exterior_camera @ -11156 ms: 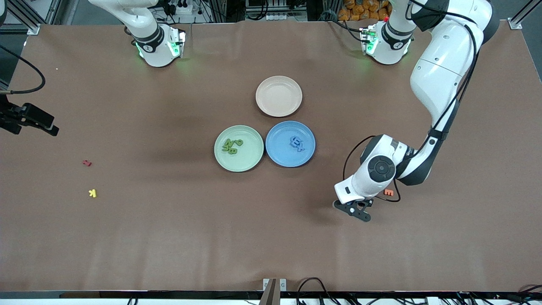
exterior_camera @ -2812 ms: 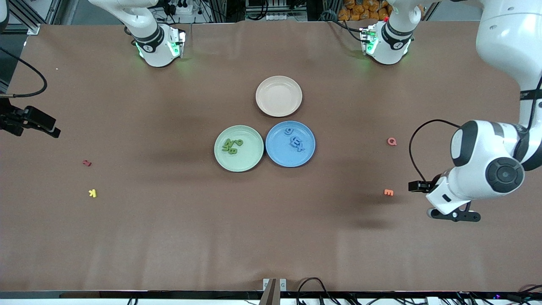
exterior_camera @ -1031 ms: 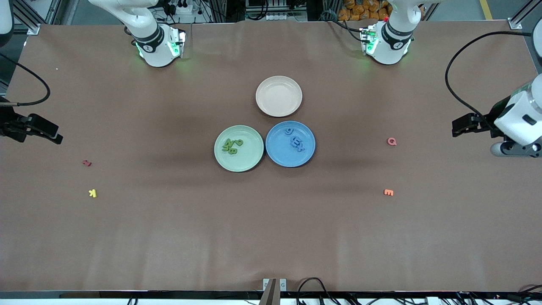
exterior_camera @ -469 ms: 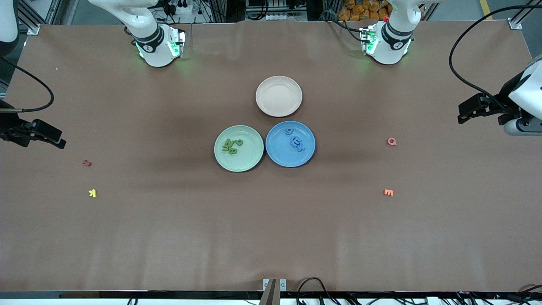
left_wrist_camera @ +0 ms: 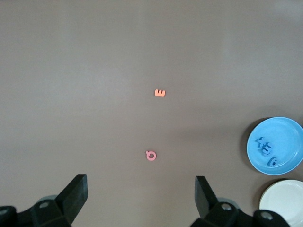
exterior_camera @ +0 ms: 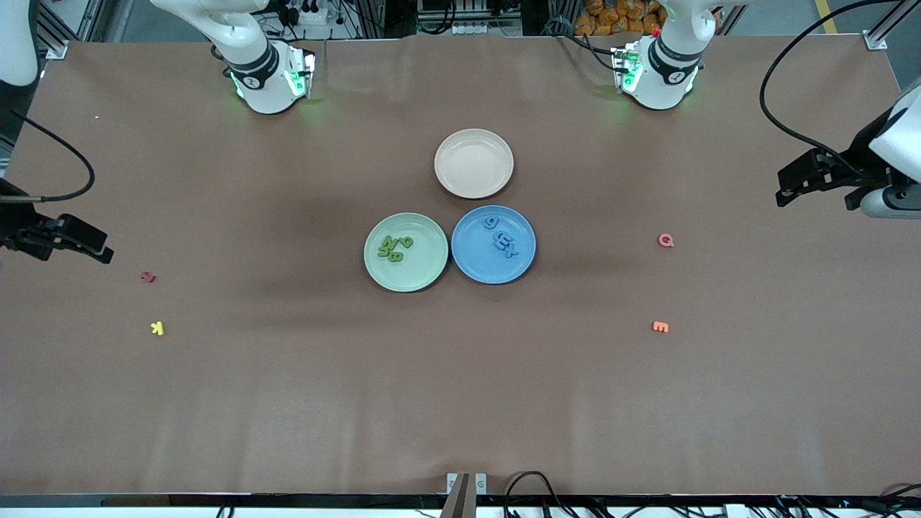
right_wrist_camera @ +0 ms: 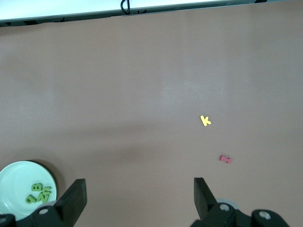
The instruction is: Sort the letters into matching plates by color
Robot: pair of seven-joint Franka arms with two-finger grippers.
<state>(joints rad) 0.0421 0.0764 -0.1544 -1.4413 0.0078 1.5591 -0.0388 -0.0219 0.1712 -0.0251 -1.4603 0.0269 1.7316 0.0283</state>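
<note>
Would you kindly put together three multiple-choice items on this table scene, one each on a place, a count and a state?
1. Where do the small blue foam letters lie?
A. in the round blue plate
B. in the round beige-pink plate
C. on the bare brown table

2. How many round plates are on the table?
A. two
B. three
C. four

3. How does the left gripper stand?
A. shut on a letter
B. shut, empty
C. open, empty

Answers:
1. A, the blue pieces sit inside the blue plate.
2. B, the pale green plate, blue and beige-pink ones.
3. C, the left wrist view shows its fingers spread with nothing between.
</note>
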